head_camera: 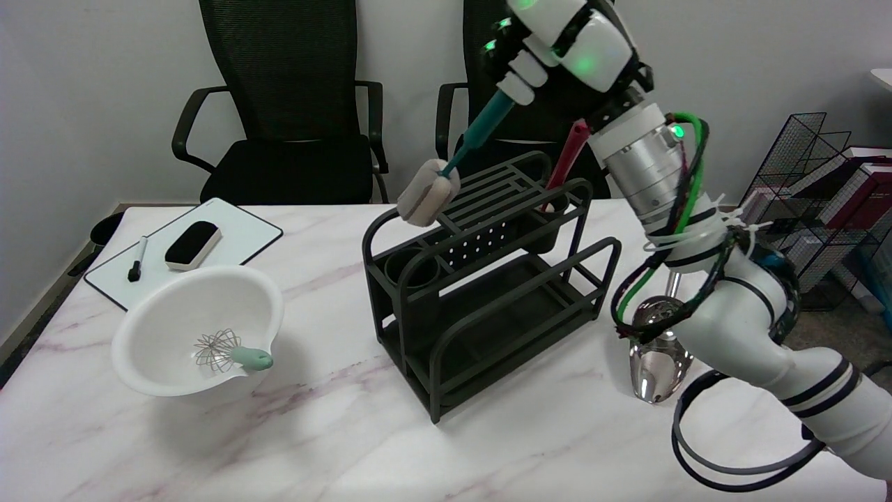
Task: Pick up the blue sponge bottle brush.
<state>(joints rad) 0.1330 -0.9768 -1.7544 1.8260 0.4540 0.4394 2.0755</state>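
Fingers (519,80) of the right hand (529,59) are curled round the top of the teal handle of the blue sponge bottle brush (456,160), holding it at the upper end while the rest of the hand runs partly out of the top of the picture. How many fingers bear on the handle, and how firmly, I cannot tell from this angle, since the wrist and the dark chair (529,104) behind hide most of the grasp.

The brush hangs slanted, handle up toward the hand and pale sponge head (428,192) down to the left. That head sits in the air just above the rear top rail of the black rack (481,279); it looks clear of the rack, though it may be brushing the rail, for the two overlap in this view.

Judged from this, the task is nearly done: the brush is grasped and lifted out of the rack, and it rests on nothing on the bench (348,432). What seems left is only to carry it a little higher or away, so that the sponge plainly clears the rack.

A red utensil (566,157) stands in the rack's cup, close beside the forearm, and a careless swing could knock it. A white bowl (174,307) with a small whisk (230,352) lies well apart to the left.
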